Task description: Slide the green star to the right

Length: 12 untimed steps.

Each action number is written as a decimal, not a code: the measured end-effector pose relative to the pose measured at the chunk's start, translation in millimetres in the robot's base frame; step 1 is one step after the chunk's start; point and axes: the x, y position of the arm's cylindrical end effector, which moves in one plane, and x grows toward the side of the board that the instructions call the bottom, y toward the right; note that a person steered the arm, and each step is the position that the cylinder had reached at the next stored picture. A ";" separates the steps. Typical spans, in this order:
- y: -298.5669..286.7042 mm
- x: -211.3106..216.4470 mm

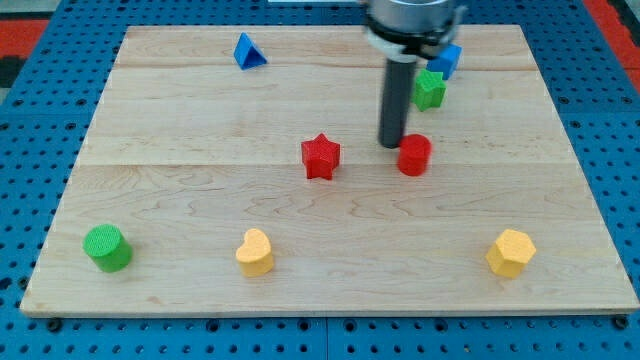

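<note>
The green star [431, 89] lies near the view's top, right of centre, just below a blue block [447, 59]. My tip [390, 145] stands below and to the left of the green star, apart from it. The tip is right beside the left edge of a red cylinder [414, 155]; I cannot tell if they touch. The rod rises from the tip to the arm's dark body at the view's top.
A red star [321, 156] lies left of the tip. A blue triangle [248, 51] sits at the top left. A green cylinder [107, 247], a yellow heart [255, 252] and a yellow hexagon [511, 252] line the bottom of the wooden board [200, 110].
</note>
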 end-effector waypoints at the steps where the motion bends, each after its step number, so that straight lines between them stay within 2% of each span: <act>1: 29.3 -2.5; 2: 7.0 -11.0; 4: -45.8 29.1; 5: 0.5 71.6; 6: 1.6 47.7; 8: 54.9 35.8; 9: 79.0 72.6; 10: 106.7 55.7; 11: 106.3 18.0; 12: 108.9 45.8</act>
